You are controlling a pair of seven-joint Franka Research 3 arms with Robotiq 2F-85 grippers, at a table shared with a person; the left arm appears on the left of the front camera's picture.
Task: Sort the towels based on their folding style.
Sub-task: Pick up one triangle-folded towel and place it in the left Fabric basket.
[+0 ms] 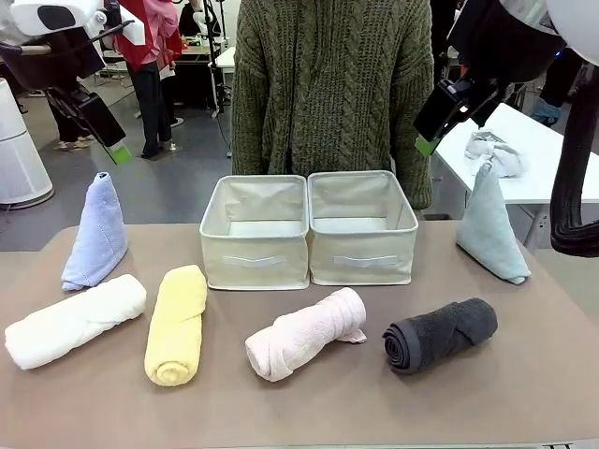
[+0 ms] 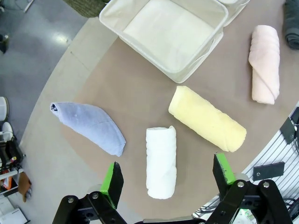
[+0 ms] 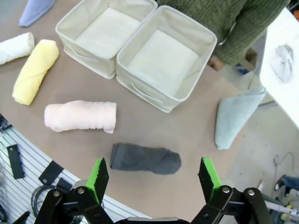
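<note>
- The left gripper (image 2: 168, 175) has black linked fingers. Bright green pads (image 2: 112, 181) line the tips, and silver screws (image 2: 70, 199) sit at the joints behind the pads.
- The right gripper (image 3: 153, 171) is built the same: black links, green pads (image 3: 208, 171) at the tips, silver screws (image 3: 224, 189) at the knuckles.
- Behind the right claw are a glossy white arm shell (image 1: 573, 21) and a thick black cable (image 1: 564, 178) looping beside it.
- The person wears an olive-green cable-knit sweater (image 1: 328, 84) with long sleeves.
</note>
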